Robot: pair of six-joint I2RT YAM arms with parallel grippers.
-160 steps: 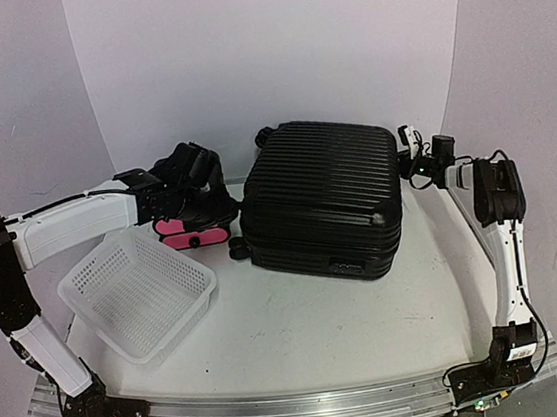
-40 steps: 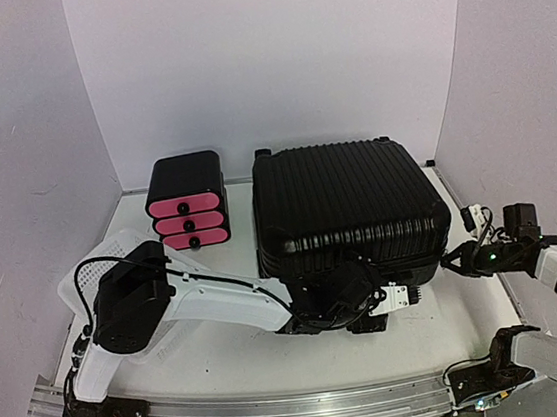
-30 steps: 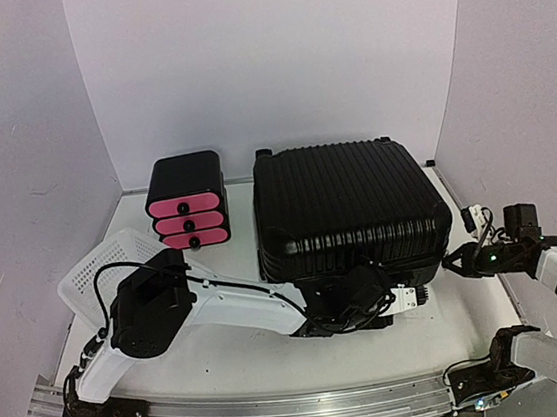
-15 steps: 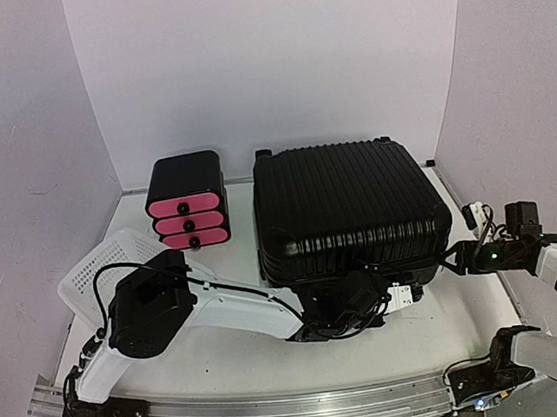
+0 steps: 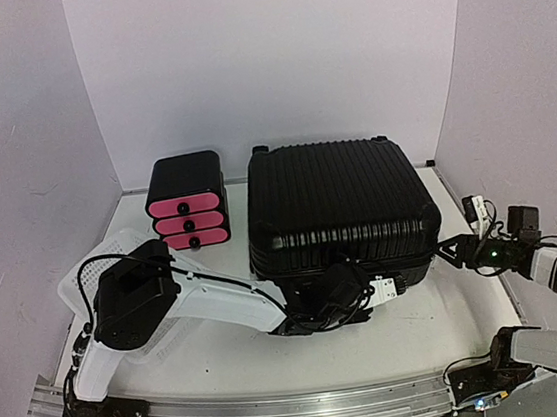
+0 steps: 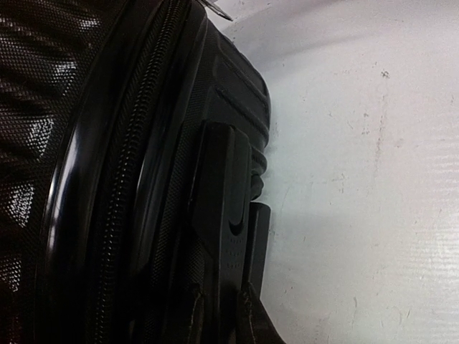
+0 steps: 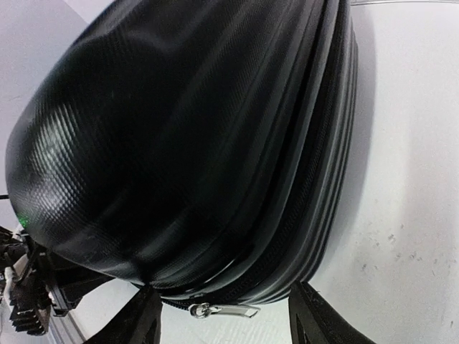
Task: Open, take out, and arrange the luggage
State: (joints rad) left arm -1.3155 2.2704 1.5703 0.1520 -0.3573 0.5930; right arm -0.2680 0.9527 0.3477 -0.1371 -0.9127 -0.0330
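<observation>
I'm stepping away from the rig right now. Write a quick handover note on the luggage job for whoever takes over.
Left gripper: against the near side of the luggage, by a raised black fitting; it is nearly shut.
Right gripper: open, fingers either side of the zipper pull at the right near corner.
Luggage: flat on the table, beside the pink-drawer box; white basket partly under the left arm.
Done: nothing opened; the zipper looks closed.
Left: unzip, open, take out, arrange.
</observation>
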